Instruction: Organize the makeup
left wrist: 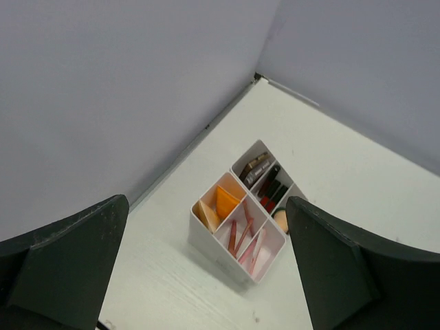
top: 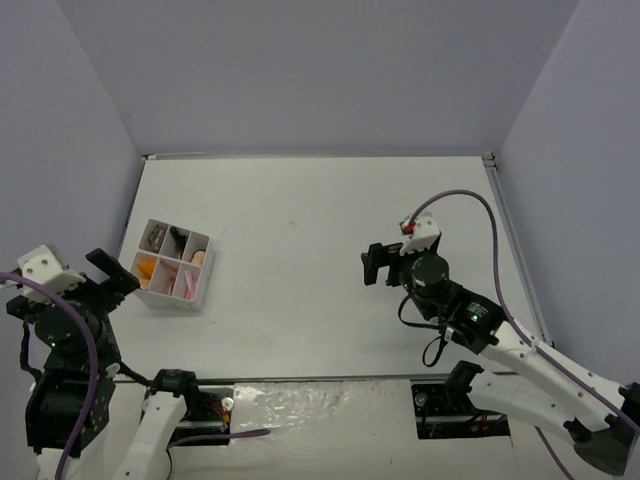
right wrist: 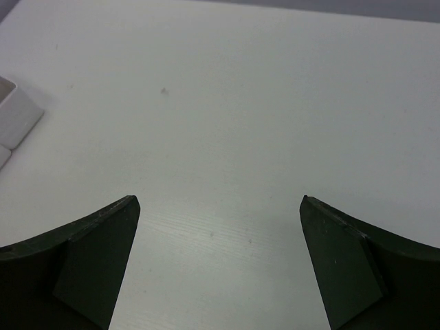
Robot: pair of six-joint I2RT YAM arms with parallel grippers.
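Observation:
The makeup lies sorted in a white six-compartment box (top: 178, 301) at the table's left. In the left wrist view the box (left wrist: 213, 245) holds an orange tube (left wrist: 226, 201), a beige tube (left wrist: 207, 216), pink sticks (left wrist: 242, 234), brown palettes (left wrist: 254, 167), dark-red sticks (left wrist: 272, 192) and a beige sponge (left wrist: 280, 221). My left gripper (top: 104, 280) hangs open, raised above and just left of the box, fingers wide and empty (left wrist: 207, 200). My right gripper (top: 377, 265) is open over bare table at the right, holding nothing (right wrist: 220, 199).
Grey walls enclose the table on the left, back and right. A corner of the white box (right wrist: 16, 114) shows at the left edge of the right wrist view. A purple cable (top: 470, 196) loops above the right arm.

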